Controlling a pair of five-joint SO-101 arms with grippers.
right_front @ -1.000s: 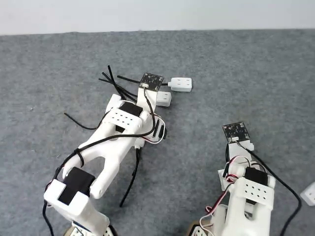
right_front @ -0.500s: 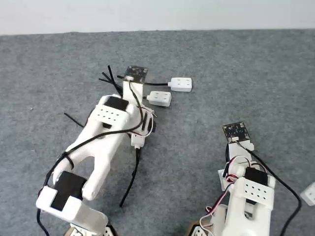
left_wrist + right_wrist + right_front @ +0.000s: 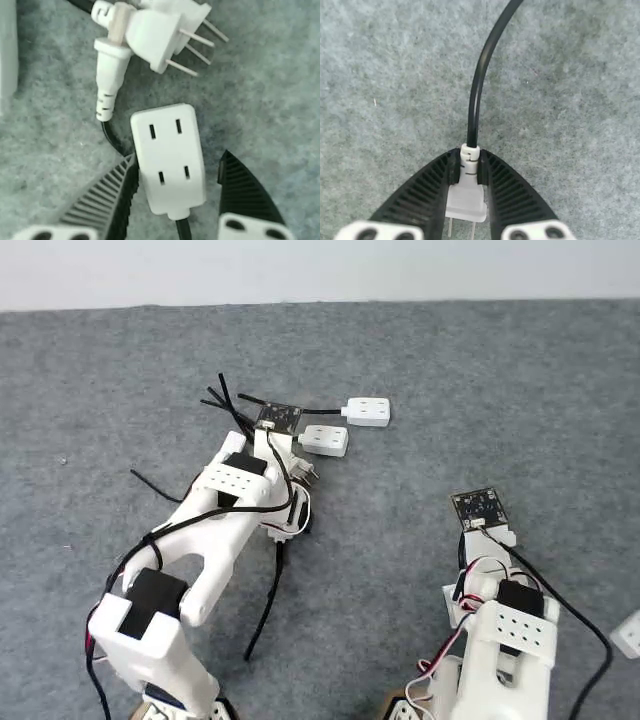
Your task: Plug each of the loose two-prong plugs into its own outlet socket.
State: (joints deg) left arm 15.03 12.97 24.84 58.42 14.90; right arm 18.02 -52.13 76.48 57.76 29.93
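Observation:
A white outlet block (image 3: 170, 160) with two pairs of slots lies on the grey carpet between the fingers of my left gripper (image 3: 178, 157), which is open around it. One finger (image 3: 107, 200) touches its edge and the other stands a little apart. Just beyond it lie two loose white plugs (image 3: 155, 35) with bare prongs. From above, my left arm (image 3: 235, 495) ends beside the nearer outlet block (image 3: 325, 440), with a second outlet block (image 3: 365, 411) behind it. My right gripper (image 3: 468, 157) is shut on a white two-prong plug (image 3: 465, 197), whose black cable (image 3: 480, 80) runs away over the carpet.
Loose black cables (image 3: 230, 405) fan out behind my left arm, and one cable (image 3: 265, 600) trails toward the front. My right arm (image 3: 510, 630) stays at the front right. A small white piece (image 3: 628, 633) lies at the right edge. Open carpet spans the far side.
My left arm swung left, then drew back and settled closer to the nearer outlet block. The right arm has not moved.

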